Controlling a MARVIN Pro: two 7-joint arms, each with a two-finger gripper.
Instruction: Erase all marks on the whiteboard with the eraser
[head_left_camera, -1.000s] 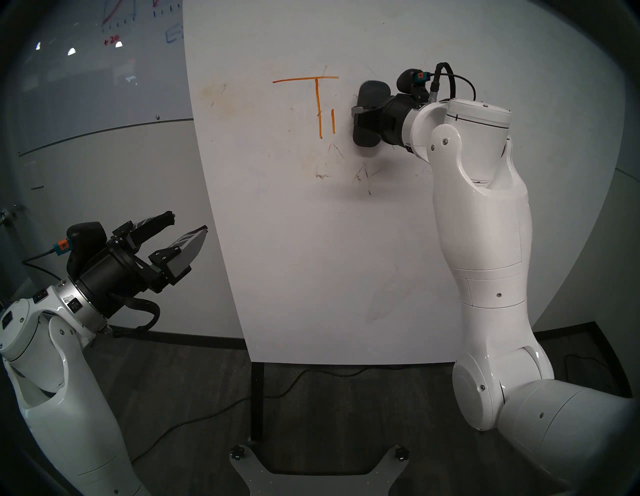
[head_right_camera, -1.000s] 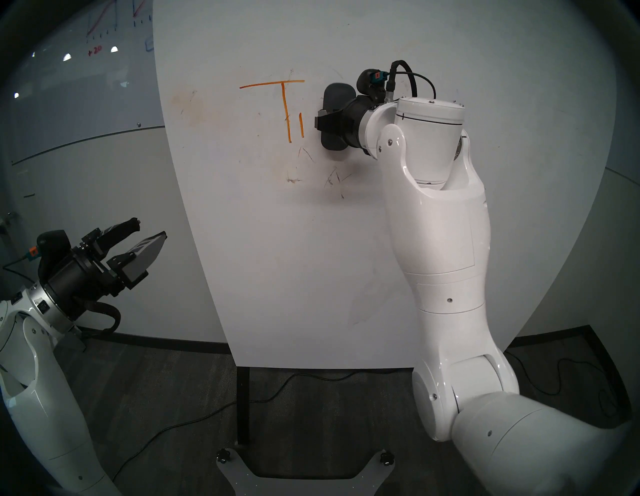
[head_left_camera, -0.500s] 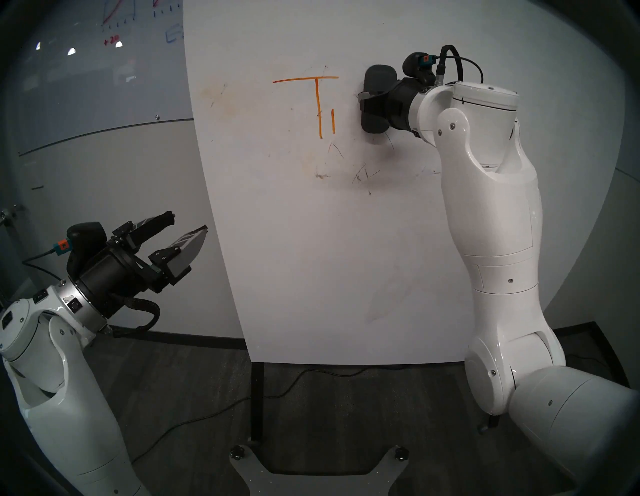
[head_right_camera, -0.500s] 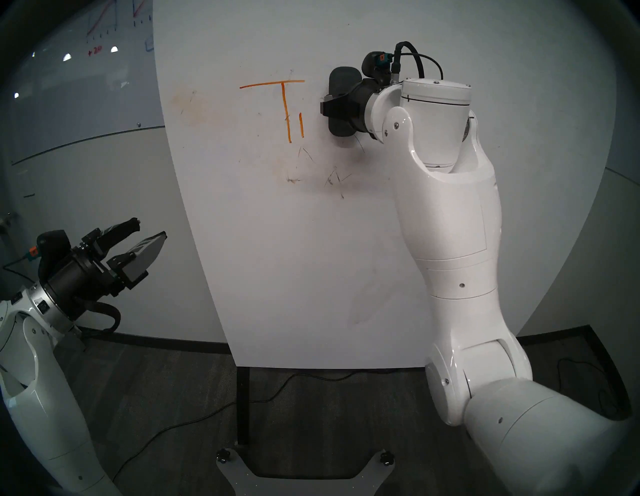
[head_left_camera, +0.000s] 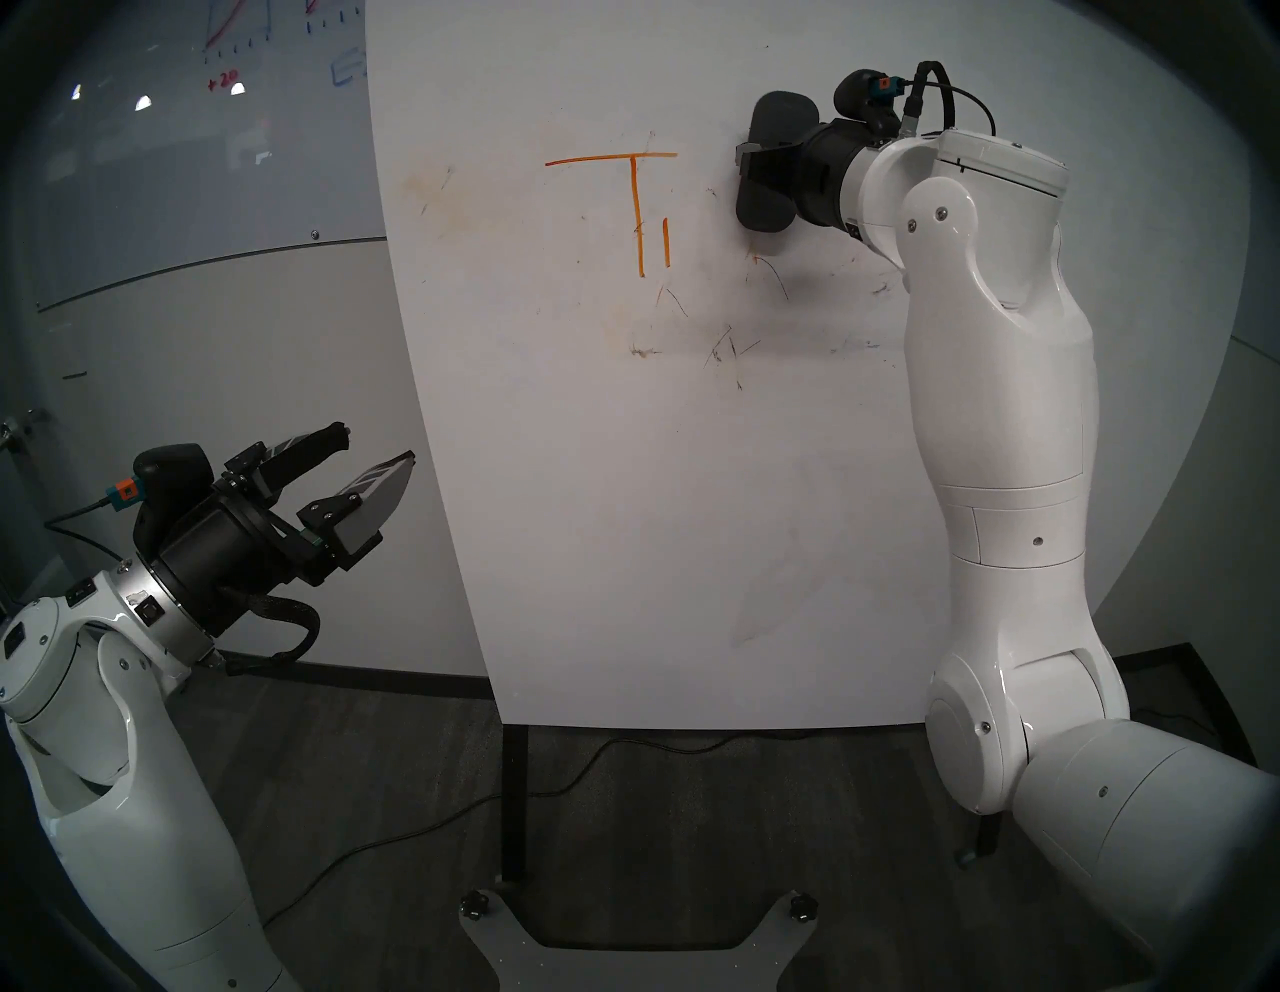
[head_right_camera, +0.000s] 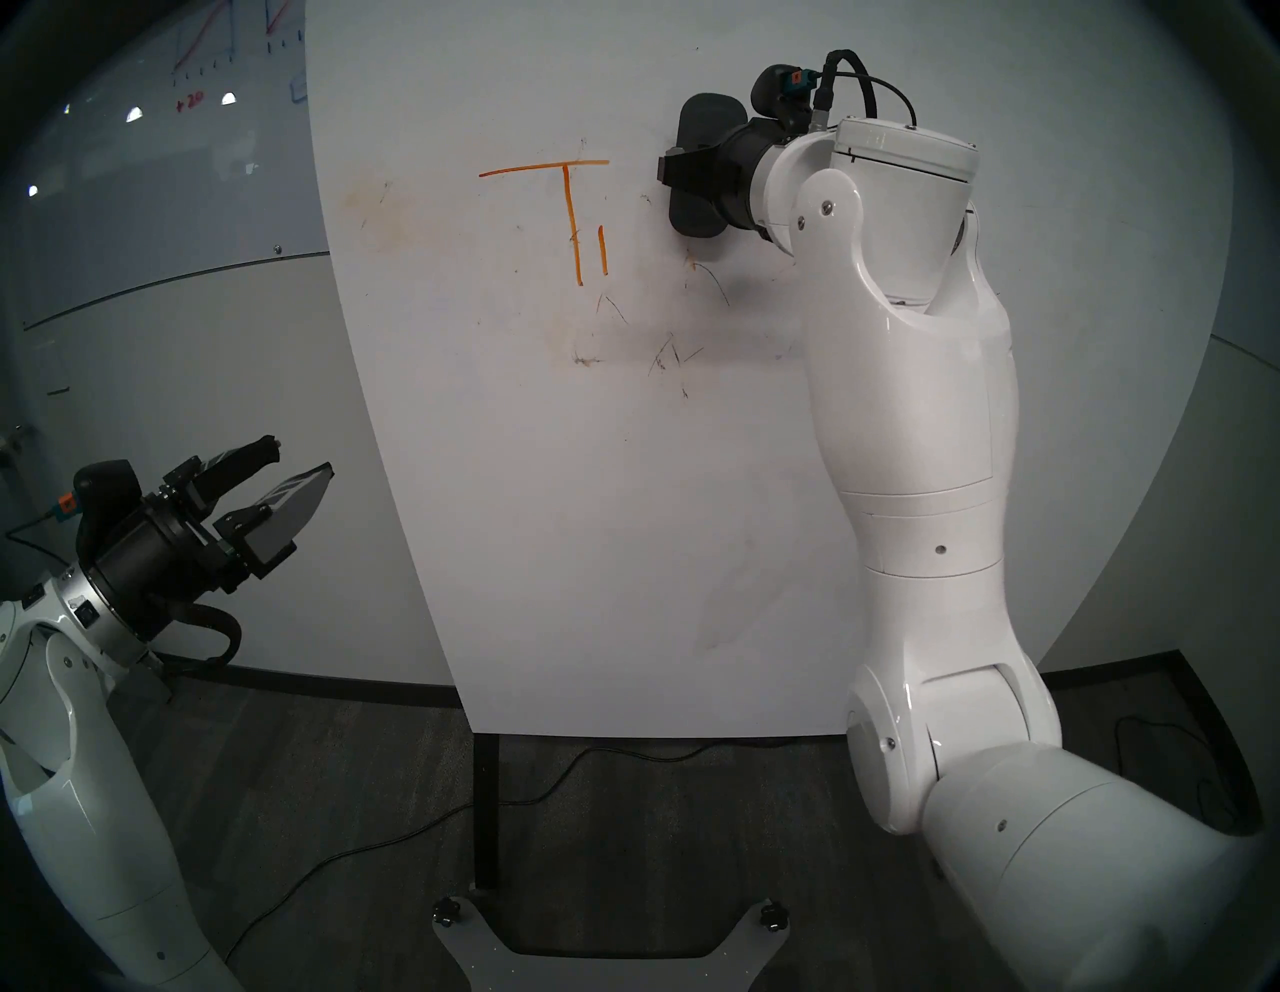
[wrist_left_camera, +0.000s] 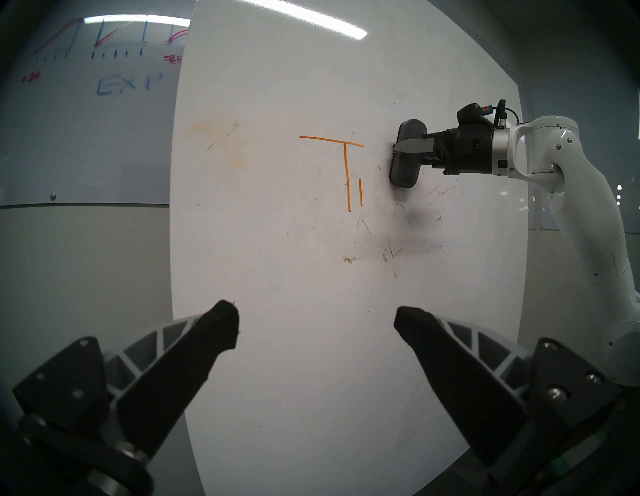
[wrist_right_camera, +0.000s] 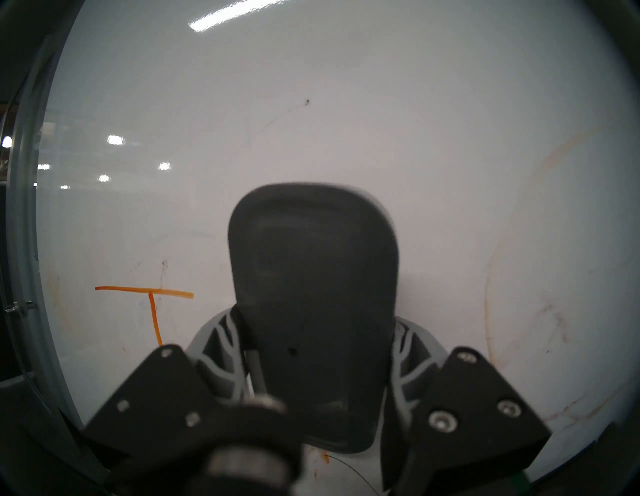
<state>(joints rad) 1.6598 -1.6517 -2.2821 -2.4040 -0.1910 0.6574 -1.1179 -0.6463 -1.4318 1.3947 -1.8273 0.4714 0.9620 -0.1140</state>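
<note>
Grey carpet (head_left_camera: 388, 762) and pale walls behind; a glass board (head_left_camera: 208, 125) with red and blue graph drawings fills the upper left of the head view; black cables (head_left_camera: 623, 748) trail across the floor at lower centre.

Whiteboard (head_left_camera: 623, 519) stands upright on dark metal legs (head_left_camera: 514, 803), taking the centre of the frame; its lower half is nearly clean.

Marks: orange letters (head_left_camera: 637, 208), a tall "T" with a short stroke beside it, sit upper centre; faint dark scribbles (head_left_camera: 727, 353) lie below and to the right of them; a pale orange smudge (head_left_camera: 443, 201) sits toward the board's left edge.

Right gripper (head_left_camera: 751, 163) in the upper right of the frame, pointing at the board; fingers narrowed and clamped on the eraser (head_left_camera: 779, 118), one finger on each long side; wrist view confirms, eraser (wrist_right_camera: 311, 277) dead centre between both fingers.

Eraser is upright, a dark grey oblong; side-on from the left wrist it appears flat against the board, just right of the orange letters and level with the bar of the T; a short orange trace and a thin dark curve (head_left_camera: 772, 273) show just below it.

Left gripper (head_left_camera: 377, 450) in the lower left of the frame, fingers spread wide and holding nothing; beside the board's left edge, apart from it.
</note>
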